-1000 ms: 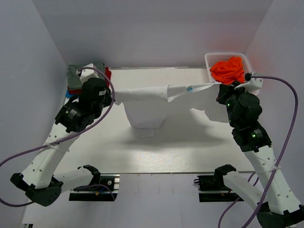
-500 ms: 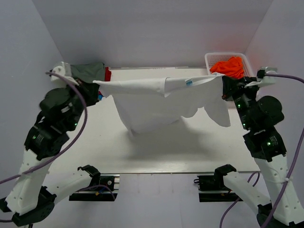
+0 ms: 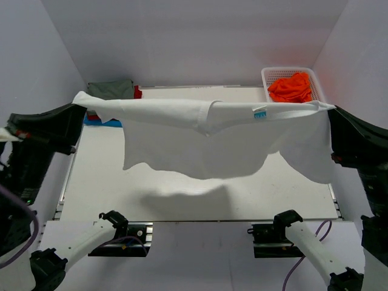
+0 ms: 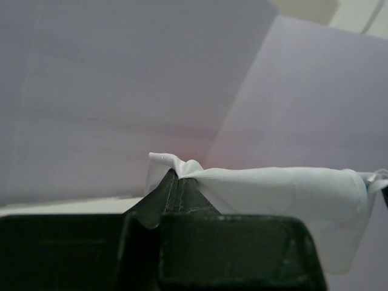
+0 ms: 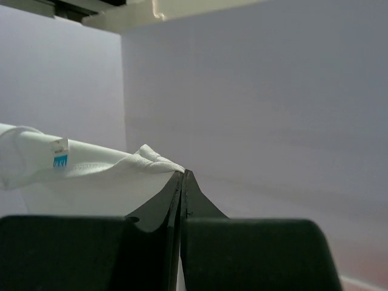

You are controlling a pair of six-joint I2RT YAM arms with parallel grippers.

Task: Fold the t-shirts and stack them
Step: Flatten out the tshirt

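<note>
A white table (image 3: 109, 182) is seen, with a soft shadow (image 3: 182, 195) cast toward its near edge. At its far left corner, folded shirts are stacked: an olive-grey t-shirt (image 3: 111, 90) on top, a red t-shirt (image 3: 138, 92) showing at its right edge, a blue t-shirt (image 3: 96, 121) at the near side. A white lattice basket (image 3: 265, 79) is set at the far right corner.

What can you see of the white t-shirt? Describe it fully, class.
The white t-shirt is soft fabric, stretched wide in the air above the table. The left gripper pinches one upper end, the right gripper the other. Its body hangs loose and wrinkled; a small blue label shows near the collar.
</note>
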